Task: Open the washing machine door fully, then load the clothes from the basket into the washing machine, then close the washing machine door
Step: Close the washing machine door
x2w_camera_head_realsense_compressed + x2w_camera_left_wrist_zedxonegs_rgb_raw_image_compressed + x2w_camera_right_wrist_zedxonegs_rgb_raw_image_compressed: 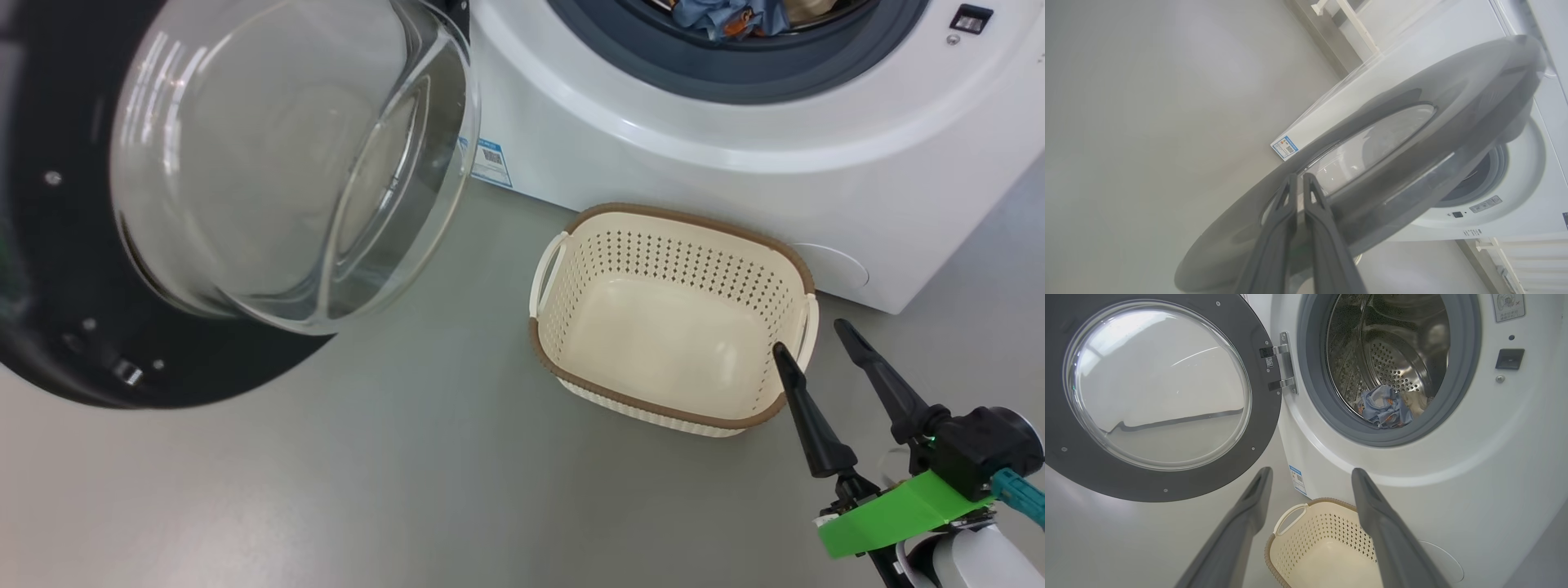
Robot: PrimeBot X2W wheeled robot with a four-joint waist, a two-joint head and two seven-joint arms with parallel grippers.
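The washing machine door (73,269) hangs swung open at the left, its glass bowl (286,163) bulging toward me. The washing machine (735,163) stands behind the basket (678,214), which holds nothing. The clothes (1384,412), light blue with orange prints, lie in the steel drum (1392,363), also seen at the top of the head view as clothes (727,16). My right gripper (808,339) is open with nothing in it, just right of the basket. My left gripper (1299,179) is shut, its fingers lying close against the door's outer face (1412,134).
A blue label sticker (490,163) sits on the machine's lower left front. Grey floor (408,474) spreads before the machine and under the open door. A door latch slot (1509,358) shows to the right of the drum opening.
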